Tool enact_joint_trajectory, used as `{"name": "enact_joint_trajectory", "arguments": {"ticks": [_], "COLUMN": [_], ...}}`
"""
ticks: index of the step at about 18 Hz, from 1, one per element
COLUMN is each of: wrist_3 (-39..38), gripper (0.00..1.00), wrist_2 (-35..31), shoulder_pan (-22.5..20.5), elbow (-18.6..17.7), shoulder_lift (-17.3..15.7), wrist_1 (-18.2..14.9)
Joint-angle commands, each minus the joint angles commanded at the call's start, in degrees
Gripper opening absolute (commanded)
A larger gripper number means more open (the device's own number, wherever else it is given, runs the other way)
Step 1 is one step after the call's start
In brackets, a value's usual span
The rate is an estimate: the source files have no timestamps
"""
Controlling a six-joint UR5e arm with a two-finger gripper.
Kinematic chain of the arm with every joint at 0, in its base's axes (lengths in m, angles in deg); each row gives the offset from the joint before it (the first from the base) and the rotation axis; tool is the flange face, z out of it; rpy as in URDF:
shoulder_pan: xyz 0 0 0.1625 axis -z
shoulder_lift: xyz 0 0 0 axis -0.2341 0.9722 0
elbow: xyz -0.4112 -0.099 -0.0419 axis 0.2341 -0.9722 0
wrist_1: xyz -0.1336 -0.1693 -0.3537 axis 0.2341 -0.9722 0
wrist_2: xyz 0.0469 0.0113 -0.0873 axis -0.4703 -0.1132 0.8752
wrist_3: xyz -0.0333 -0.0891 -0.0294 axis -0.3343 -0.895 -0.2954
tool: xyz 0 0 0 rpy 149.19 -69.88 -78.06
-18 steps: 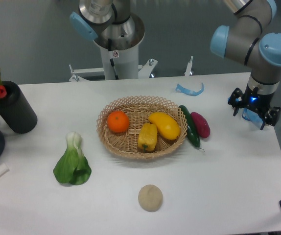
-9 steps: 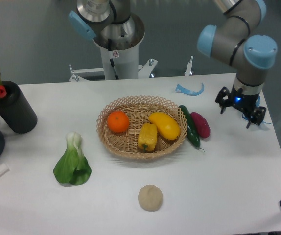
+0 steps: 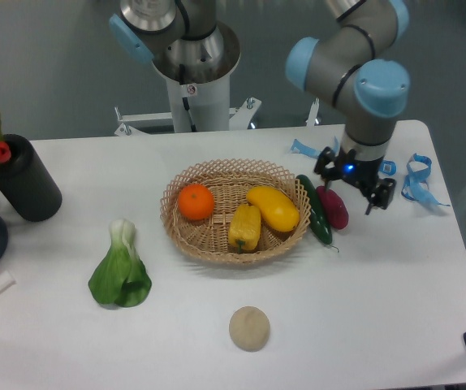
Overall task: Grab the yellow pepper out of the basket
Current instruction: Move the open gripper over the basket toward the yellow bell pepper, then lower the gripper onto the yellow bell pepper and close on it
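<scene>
Camera view, fixed above the counter point(image 3: 379, 309): pick-up not yet begun. Yellow pepper point(image 3: 244, 227) untouched, lying in the front of the basket point(image 3: 186, 236), just beside a larger smooth yellow fruit point(image 3: 273, 208), an orange point(image 3: 196, 202) near. Small, blocky, lobed and grooved. Hand point(image 3: 355, 182) empty, fingers apart, poised to the right of the basket above a purple vegetable point(image 3: 333, 207). Reach, grasp and lift all outstanding.

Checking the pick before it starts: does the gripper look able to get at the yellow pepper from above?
Probably yes. The yellow pepper lies uncovered in the basket, though the oval yellow fruit sits close beside it. The gripper is off right of the basket.
</scene>
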Motion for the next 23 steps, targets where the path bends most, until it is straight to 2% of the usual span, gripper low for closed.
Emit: {"name": "enact_joint_trajectory", "arguments": {"ticks": [3,5,10,13,17,23], "wrist_3": [-7.75,-8.11,-8.11,-8.29,-11.97,-12.24], "gripper": [1.0,1.0,1.0,1.0,1.0,1.0], "wrist_2": [3.85,4.39,4.48,4.39,4.4,5.36], "shoulder_pan": [2.56,3.43,3.79,5.1,6.6,6.78], "elbow": [-0.62,-0.88,-4.83,-6.24,-6.42,-6.59], "shoulder_lift": [0.0,0.09,-2.1,-2.11,-1.76,-1.32], "wrist_1": [0.0,-0.09,-0.09,0.0,0.17,0.26]}}
